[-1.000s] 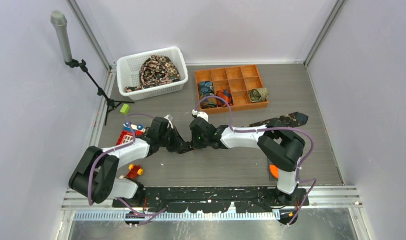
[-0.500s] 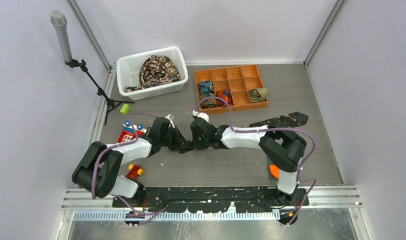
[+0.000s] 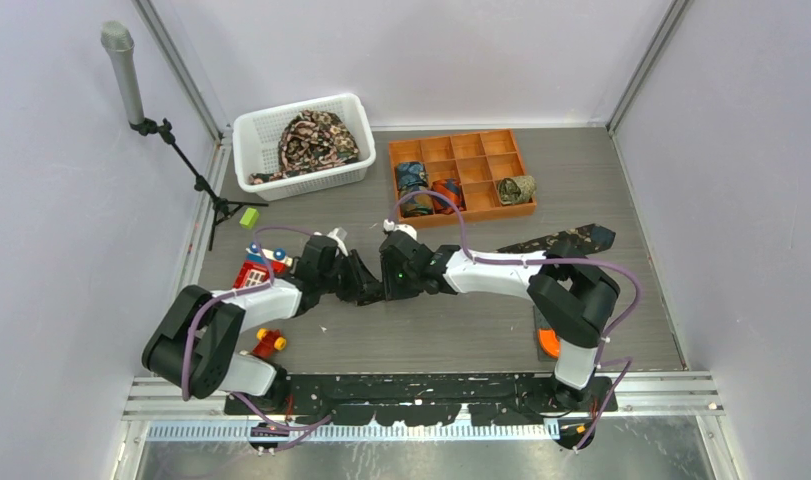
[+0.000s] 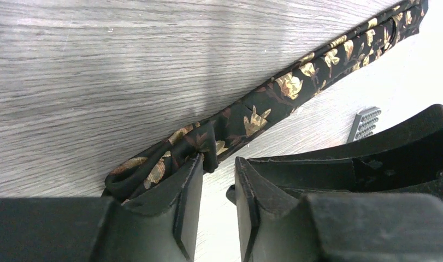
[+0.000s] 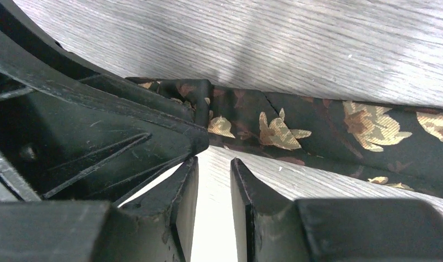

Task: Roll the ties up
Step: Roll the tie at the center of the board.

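black floral tie, flat, end folded

Bystanding items I record on the grey wood table.
Far left: white basket, with a microphone on a tripod stand beside it. Far centre: orange compartment tray. Left side: green block, a red-and-blue toy nearer, a red-and-yellow toy nearest. Near right: an orange object, kind unclear.

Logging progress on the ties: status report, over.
Left end effector and right end effector low, tip to tip, jaws slightly apart, empty. Tie flat, unrolled, end bunched by left fingertip. Toys lie apart, leftward.
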